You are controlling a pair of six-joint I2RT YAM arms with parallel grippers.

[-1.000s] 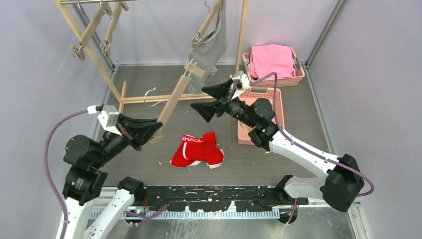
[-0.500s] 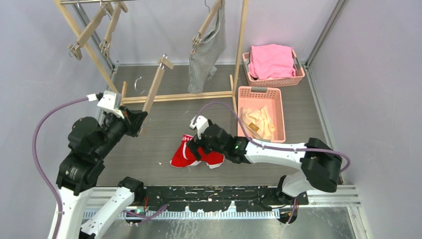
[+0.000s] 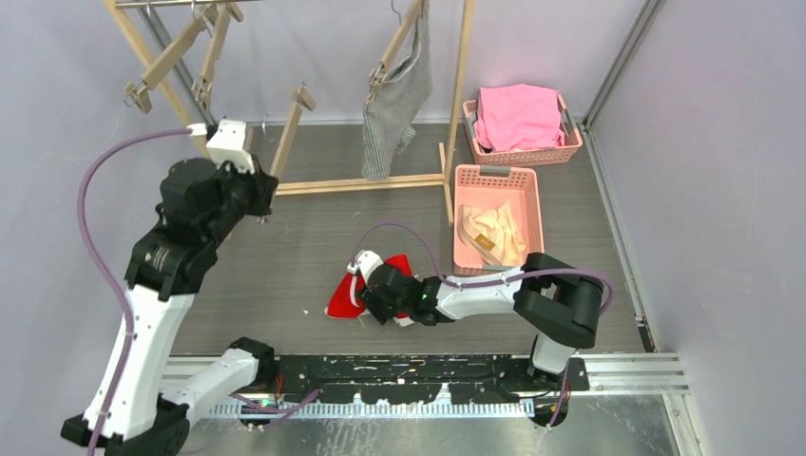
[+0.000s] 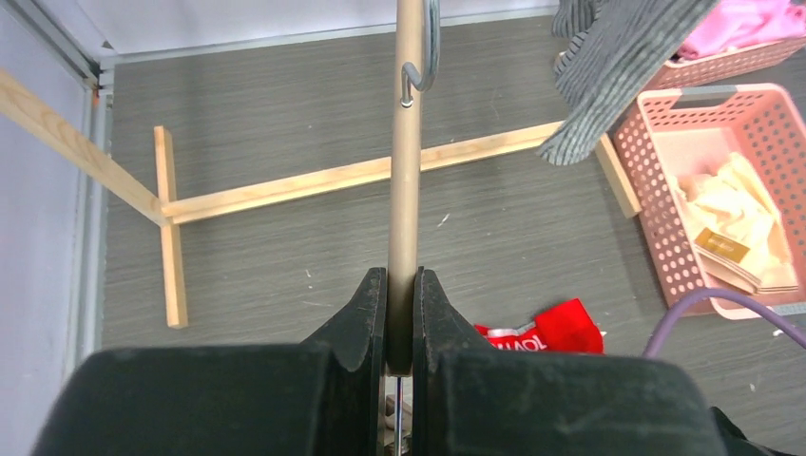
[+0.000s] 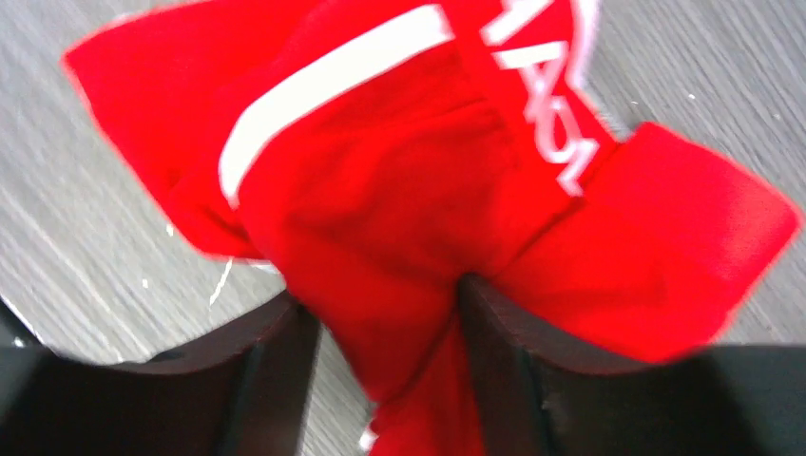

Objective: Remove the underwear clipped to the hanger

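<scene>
The right pincer (image 5: 380,323) is down on the tabletop (image 3: 285,275) with both fingers closing around a bunched fold of the red underwear (image 5: 399,190), not yet shut on the cloth, white lettering uppermost. Between the fingers there seems to be one fold, not the whole piece. The sound way on is probably a straight lift until the trailing legs hang free of the tabletop, then a swing right and far to the near pink basket (image 3: 499,174), where the cream underwear (image 3: 489,233) already lies. The release should come only once the cloth is above the rim. The arm's own purple cable (image 3: 399,233) arcs just beside the garment and could snag a dangling edge. The wooden rack (image 3: 361,182) plants an upright post just left of that basket, which argues for approaching from the near side. Far left, well apart, the left pincer (image 4: 400,304) is clamped on the bar of a bare wooden hanger (image 4: 407,190), which carries no cloth. At the far middle the grey-striped underwear (image 3: 390,114) hangs clipped to another hanger on the rack, so that piece is not yet off. Beyond, a second basket (image 3: 570,152) holds the pink cloth (image 3: 518,114), out of the way.
</scene>
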